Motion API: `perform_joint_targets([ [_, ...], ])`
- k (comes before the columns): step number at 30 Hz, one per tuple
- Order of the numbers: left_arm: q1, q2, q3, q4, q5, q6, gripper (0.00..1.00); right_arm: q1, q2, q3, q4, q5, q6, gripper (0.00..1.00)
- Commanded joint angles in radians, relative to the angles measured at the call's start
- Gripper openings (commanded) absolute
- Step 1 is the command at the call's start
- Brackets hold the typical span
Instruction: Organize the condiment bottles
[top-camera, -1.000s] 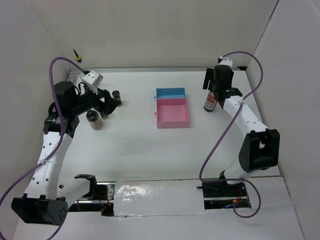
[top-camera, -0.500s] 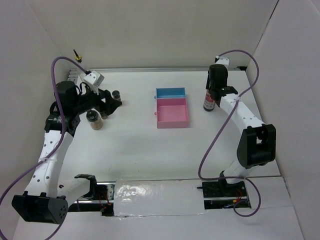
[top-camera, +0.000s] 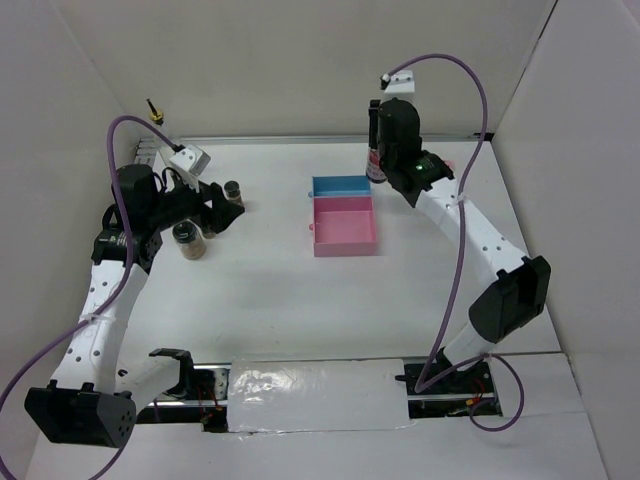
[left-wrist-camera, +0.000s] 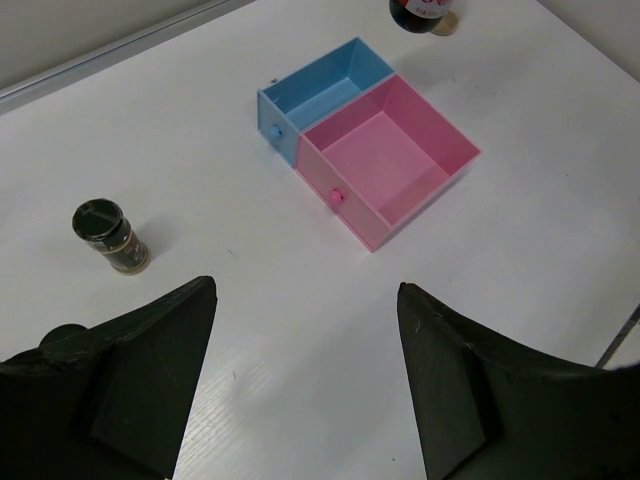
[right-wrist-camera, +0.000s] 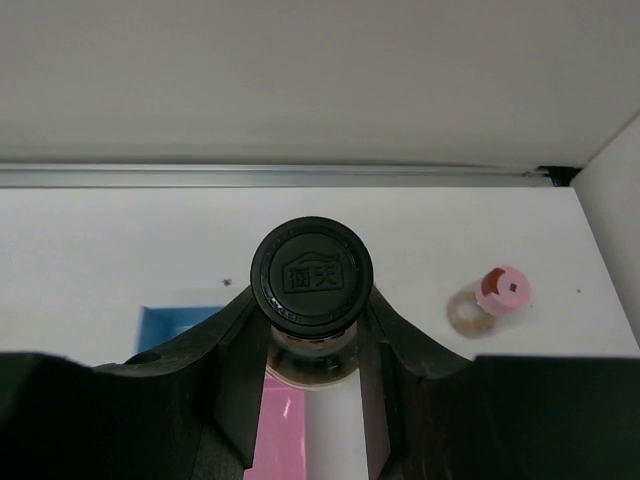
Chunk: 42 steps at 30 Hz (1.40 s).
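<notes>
As things stand, step: relocating black-capped bottle (right-wrist-camera: 312, 272), beside blue tray (top-camera: 340, 181).
Right pincer (right-wrist-camera: 312, 340): clamped on it.
Left pincer (left-wrist-camera: 305, 290): apart.
Next: upright set-down.

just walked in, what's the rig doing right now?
The right gripper is shut on the black-capped bottle, holding it upright by the far corner of the blue tray. The left gripper hangs open near two spice jars. That tray and the pink tray hold nothing yet; a pink-capped jar sits back right.
</notes>
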Motion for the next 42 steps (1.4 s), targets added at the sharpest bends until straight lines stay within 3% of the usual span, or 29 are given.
perform_joint_targets([
  [1,0.001,0.003,0.005,0.038,0.011,-0.010,0.85,0.037,0.015,0.059,0.115,0.016,-0.008,0.00],
  [12,0.001,-0.002,0.013,0.030,0.020,-0.008,0.85,0.065,0.158,0.159,0.170,0.001,0.035,0.00],
  [24,0.002,-0.005,0.000,0.044,0.012,-0.008,0.85,0.062,0.203,0.226,0.179,-0.024,0.061,0.00],
  [42,0.002,-0.009,-0.009,0.047,0.003,0.027,0.85,-0.018,0.252,0.044,0.288,-0.096,0.108,0.00],
])
